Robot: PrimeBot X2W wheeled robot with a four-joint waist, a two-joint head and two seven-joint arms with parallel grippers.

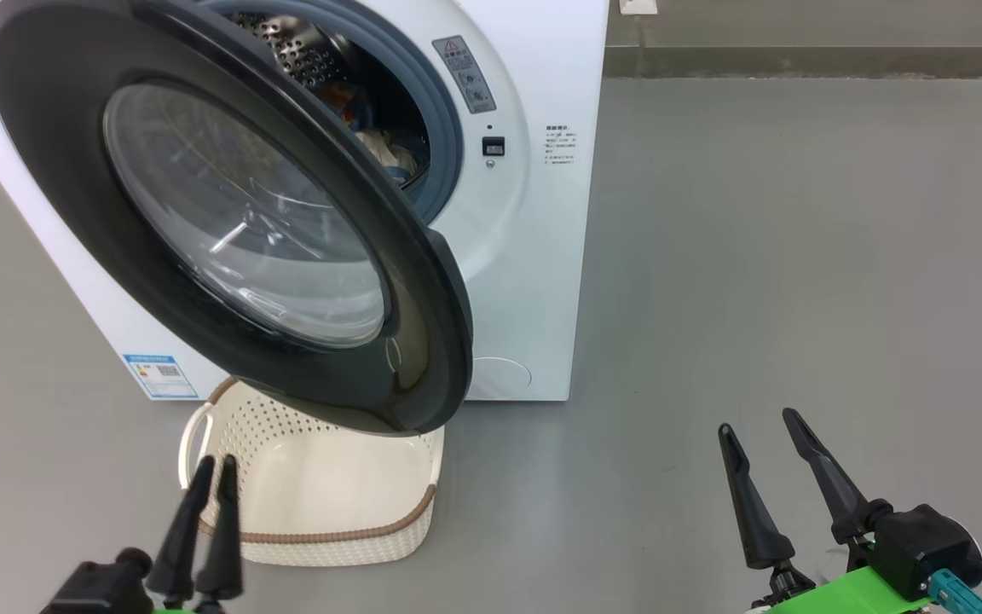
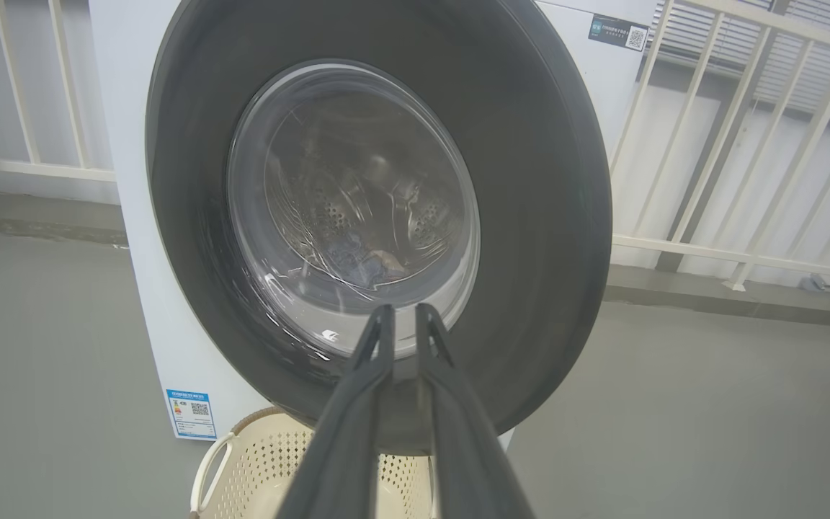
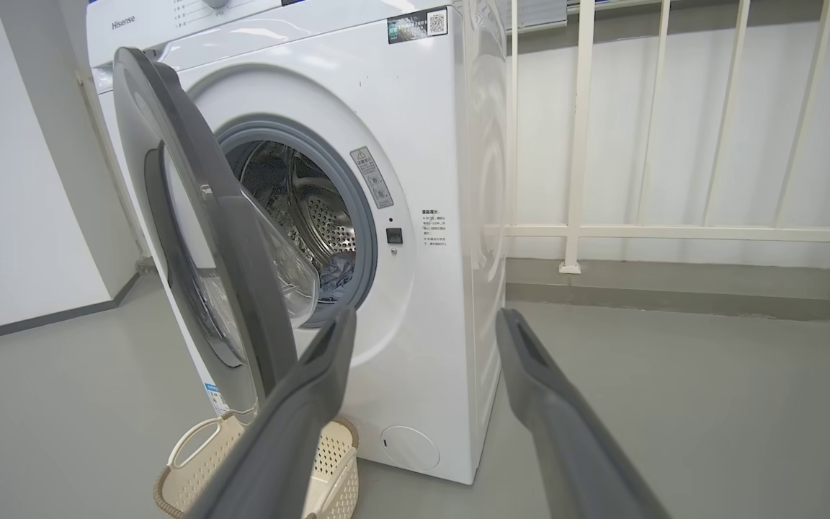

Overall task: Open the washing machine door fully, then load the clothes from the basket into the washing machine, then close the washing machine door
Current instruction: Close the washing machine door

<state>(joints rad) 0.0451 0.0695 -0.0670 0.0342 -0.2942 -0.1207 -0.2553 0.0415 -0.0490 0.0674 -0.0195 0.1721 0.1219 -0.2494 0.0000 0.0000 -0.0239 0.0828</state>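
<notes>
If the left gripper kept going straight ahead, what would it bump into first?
Most likely the door: the left gripper points at the lower edge of its glass window, though depth is hard to judge.

Grey floor (image 1: 798,256), washing machine (image 1: 534,256), basket (image 1: 320,512)

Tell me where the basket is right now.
In the head view the basket sits on the floor at lower left, right in front of the washing machine, under the half-open washing machine door, beside the left gripper.
</notes>
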